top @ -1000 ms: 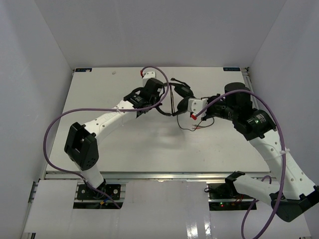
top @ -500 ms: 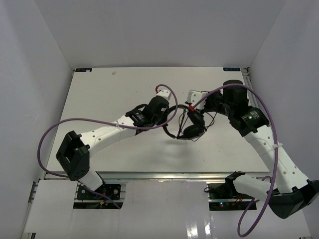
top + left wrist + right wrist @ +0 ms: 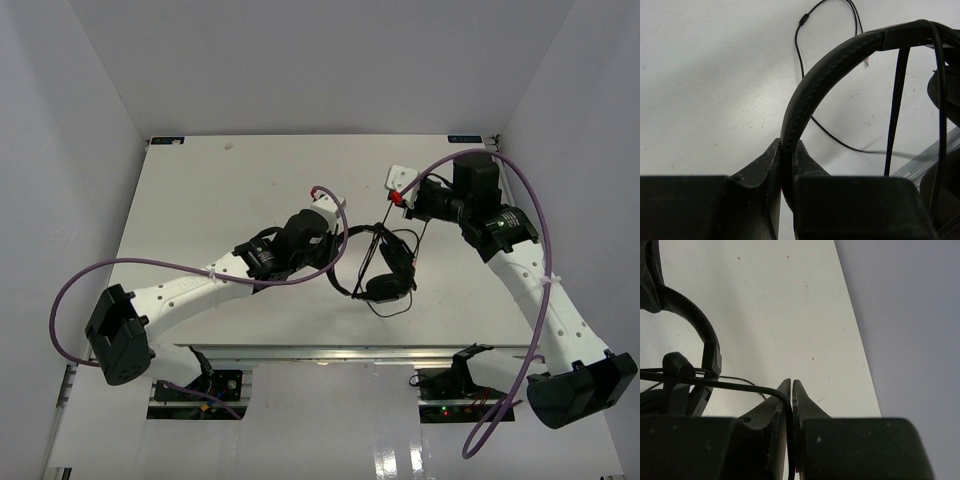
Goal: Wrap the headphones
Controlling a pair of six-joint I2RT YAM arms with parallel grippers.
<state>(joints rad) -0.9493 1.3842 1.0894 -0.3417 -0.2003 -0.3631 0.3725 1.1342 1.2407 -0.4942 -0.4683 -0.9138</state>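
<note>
Headphones [image 3: 385, 280] are held over the desk's [image 3: 220, 200] near middle, between your two arms. Your left hand [image 3: 787, 155] is clamped on the headband [image 3: 825, 65]; your right hand [image 3: 791, 390] pinches the thin black cable [image 3: 740, 385].

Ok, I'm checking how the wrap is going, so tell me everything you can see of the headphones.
The headphones are black, over-ear, with a thin stitched headband and padded earcups. The left gripper is clamped on the headband, over the middle of the table. The right gripper pinches the thin black cable, stretched from the earcups; slack loops trail beneath.
</note>
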